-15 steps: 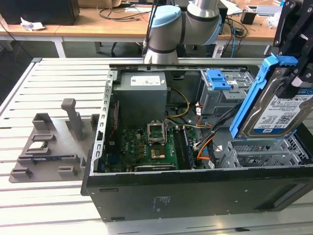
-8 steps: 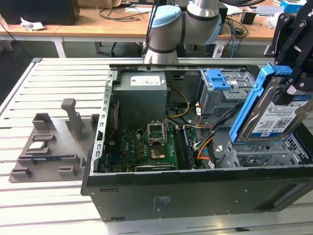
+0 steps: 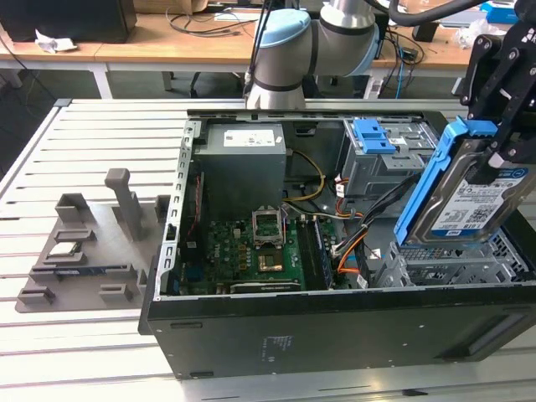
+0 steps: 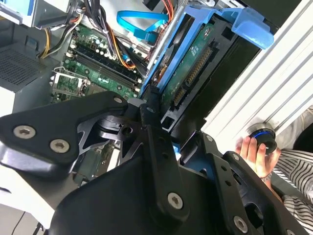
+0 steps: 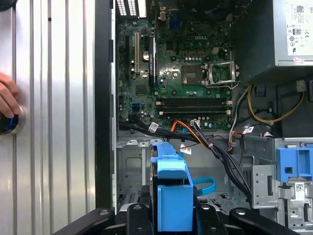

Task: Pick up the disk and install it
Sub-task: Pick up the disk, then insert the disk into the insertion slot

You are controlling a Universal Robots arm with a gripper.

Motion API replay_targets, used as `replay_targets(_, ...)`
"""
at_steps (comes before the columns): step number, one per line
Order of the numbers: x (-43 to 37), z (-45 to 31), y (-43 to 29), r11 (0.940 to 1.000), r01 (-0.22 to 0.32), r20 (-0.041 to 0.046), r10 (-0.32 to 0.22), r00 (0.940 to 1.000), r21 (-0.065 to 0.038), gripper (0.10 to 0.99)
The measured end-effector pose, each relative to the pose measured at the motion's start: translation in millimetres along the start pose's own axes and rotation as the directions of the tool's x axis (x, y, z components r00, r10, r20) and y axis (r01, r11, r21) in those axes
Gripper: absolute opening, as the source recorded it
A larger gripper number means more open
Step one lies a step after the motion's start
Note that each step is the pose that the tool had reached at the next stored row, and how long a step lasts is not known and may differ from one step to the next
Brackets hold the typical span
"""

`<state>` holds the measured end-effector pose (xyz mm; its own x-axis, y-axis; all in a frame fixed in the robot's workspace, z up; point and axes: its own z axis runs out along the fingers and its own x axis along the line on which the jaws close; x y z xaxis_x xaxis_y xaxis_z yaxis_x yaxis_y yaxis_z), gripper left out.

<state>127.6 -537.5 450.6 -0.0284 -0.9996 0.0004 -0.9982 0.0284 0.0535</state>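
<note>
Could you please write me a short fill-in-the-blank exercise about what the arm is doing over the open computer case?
1. The pincer holds the ____ above the case.
2. The disk's carrier is coloured ____.
3. In the exterior view, the disk is not level but ____.
4. In the first wrist view, a hand rests on a ____ beside the case.

Missing words: disk; blue; tilted; knob

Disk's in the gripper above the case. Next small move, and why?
Probably ease it straight down toward the drive cage. The gripper holds the disk tilted and lifted, its lower edge just over the cage in the exterior view, not yet seated. Cables lie beside it, so go slowly.
</note>
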Motion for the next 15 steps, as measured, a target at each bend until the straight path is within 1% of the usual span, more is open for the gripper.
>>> replay_targets(3,0.1,0.0,-1.1,1.0,0.0,-0.0004,0.0,1.0,0.0,0.365)
replay_targets(14,0.1,0.0,-1.2,1.0,0.0,-0.0006,0.0,1.0,0.0,0.365)
replay_targets(15,0.2,0.2,-1.2,1.0,0.0,-0.0027,0.0,1.0,0.0,0.365)
